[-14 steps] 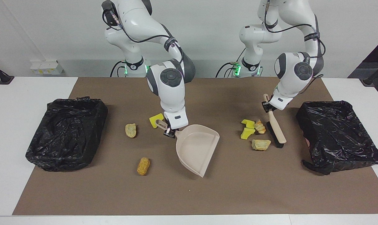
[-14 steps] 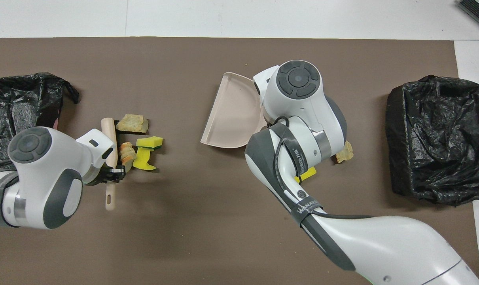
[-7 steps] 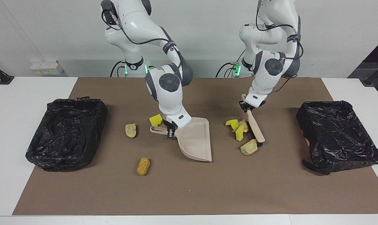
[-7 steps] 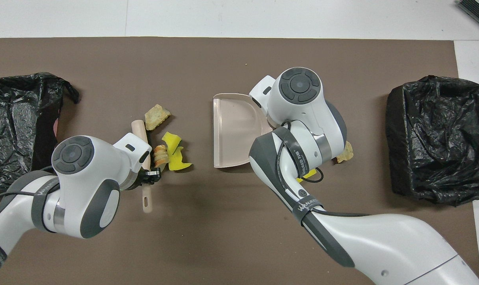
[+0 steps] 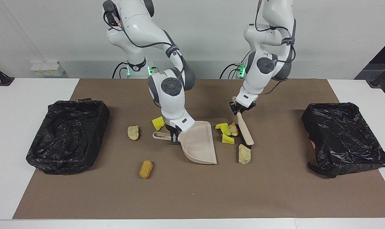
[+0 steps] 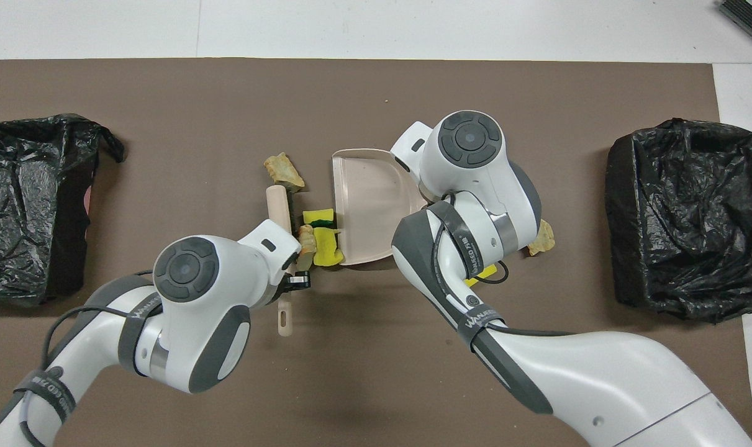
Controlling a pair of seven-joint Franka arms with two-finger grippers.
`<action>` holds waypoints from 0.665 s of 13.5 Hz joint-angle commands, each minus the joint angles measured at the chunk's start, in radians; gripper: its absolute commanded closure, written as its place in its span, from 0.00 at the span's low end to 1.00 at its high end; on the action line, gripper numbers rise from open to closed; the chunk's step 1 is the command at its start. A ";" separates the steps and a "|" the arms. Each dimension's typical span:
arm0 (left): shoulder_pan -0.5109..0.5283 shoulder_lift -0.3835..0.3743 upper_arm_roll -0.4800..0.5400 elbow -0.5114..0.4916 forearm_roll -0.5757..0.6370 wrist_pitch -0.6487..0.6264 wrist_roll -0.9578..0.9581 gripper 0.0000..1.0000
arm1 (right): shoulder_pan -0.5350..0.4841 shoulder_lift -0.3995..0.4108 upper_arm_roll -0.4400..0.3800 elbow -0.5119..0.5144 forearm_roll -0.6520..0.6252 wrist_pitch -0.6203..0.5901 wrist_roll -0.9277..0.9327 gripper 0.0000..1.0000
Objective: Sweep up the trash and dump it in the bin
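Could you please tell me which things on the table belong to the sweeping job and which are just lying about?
In use: brush in left gripper; dustpan in right gripper; trash scraps; the two black-lined bins.

Lying about: white box by the wall.

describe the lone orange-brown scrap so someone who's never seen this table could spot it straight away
Start at the beige dustpan in the middle of the brown mat. From its handle, look toward the black bin at the right arm's end, farther from the robots. The orange-brown nugget lies alone there, darker and more oblong than the pale lump nearer the robots.
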 commanded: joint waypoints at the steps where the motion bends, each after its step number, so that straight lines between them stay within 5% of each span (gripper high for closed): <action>1: -0.067 0.024 0.015 0.051 -0.052 0.016 -0.006 1.00 | -0.008 -0.009 0.009 -0.017 -0.014 0.024 -0.025 1.00; 5: -0.084 0.003 0.018 0.075 -0.077 -0.027 0.010 1.00 | -0.012 -0.009 0.009 -0.015 -0.012 0.026 -0.028 1.00; 7: -0.058 -0.011 0.033 0.159 -0.044 -0.228 0.012 1.00 | -0.012 -0.008 0.009 -0.014 -0.011 0.026 -0.028 1.00; 9: 0.030 0.001 0.039 0.238 0.128 -0.341 0.088 1.00 | -0.012 -0.008 0.009 -0.014 -0.011 0.026 -0.027 1.00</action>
